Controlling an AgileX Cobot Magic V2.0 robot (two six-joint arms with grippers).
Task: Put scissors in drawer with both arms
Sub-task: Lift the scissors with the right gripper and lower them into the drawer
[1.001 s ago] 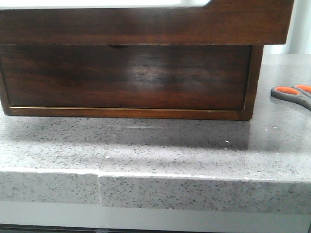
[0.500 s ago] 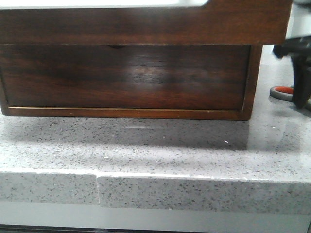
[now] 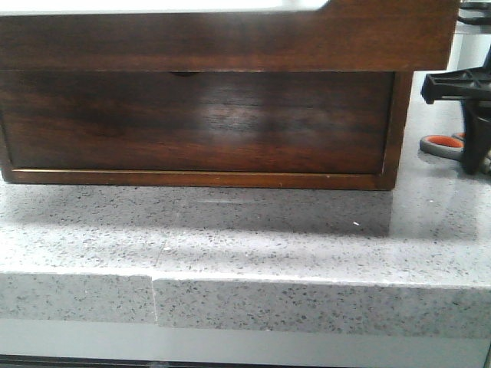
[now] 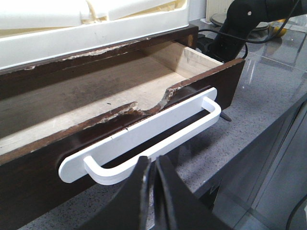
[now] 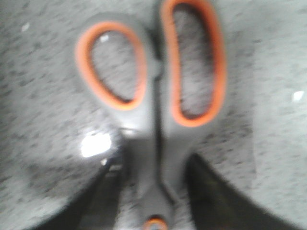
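The scissors (image 3: 439, 143) lie on the grey counter to the right of the cabinet. Only one orange-lined loop shows past my right gripper (image 3: 479, 153), which stands over them. In the blurred right wrist view the right gripper (image 5: 156, 167) is open, with one finger on each side of the neck of the scissors (image 5: 153, 120), below the loops. The drawer (image 4: 29, 187) is pulled open and shows a bare wooden floor; it is the top front in the front view (image 3: 230, 42). My left gripper (image 4: 153, 163) is shut and empty just in front of its white handle (image 4: 158, 134).
A second wooden drawer (image 3: 199, 123) with a small half-round notch sits shut below the open one. The speckled counter (image 3: 245, 230) has a front edge close to the camera. The black right arm (image 4: 249, 19) reaches down beyond the drawer's far corner. Cream foam lies on top of the cabinet.
My right gripper has come into the front view from the right and settled over the scissors, hiding most of them. The drawers have not moved, but the scissors have shifted slightly to the left.
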